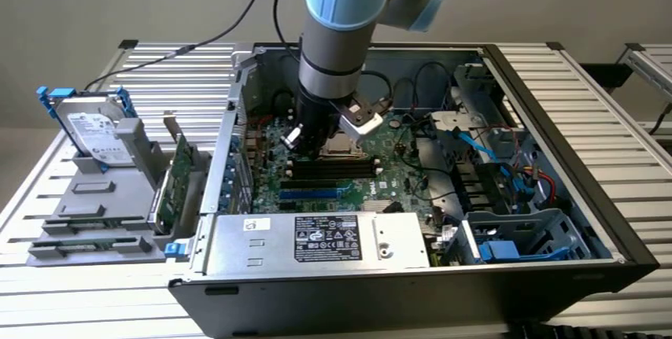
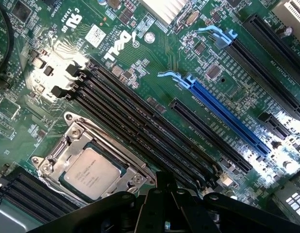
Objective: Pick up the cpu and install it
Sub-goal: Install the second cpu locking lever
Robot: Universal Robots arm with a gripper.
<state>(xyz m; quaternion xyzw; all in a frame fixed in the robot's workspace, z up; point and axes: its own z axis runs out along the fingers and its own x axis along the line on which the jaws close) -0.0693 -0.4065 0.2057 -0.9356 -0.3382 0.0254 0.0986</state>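
On the bench (image 1: 588,95) the open computer case (image 1: 546,221) lies on its side so its motherboard (image 1: 389,170) faces up at me, and my arm (image 1: 336,48) reaches straight down into it near the case's middle. The wrist view gives what the exterior view hides behind my arm: the cpu (image 2: 89,172) already sits flat inside its socket frame (image 2: 67,145), beside the black memory slots (image 2: 140,126). My tool (image 2: 162,194) hangs just above the board, jaws closed, holding nothing.
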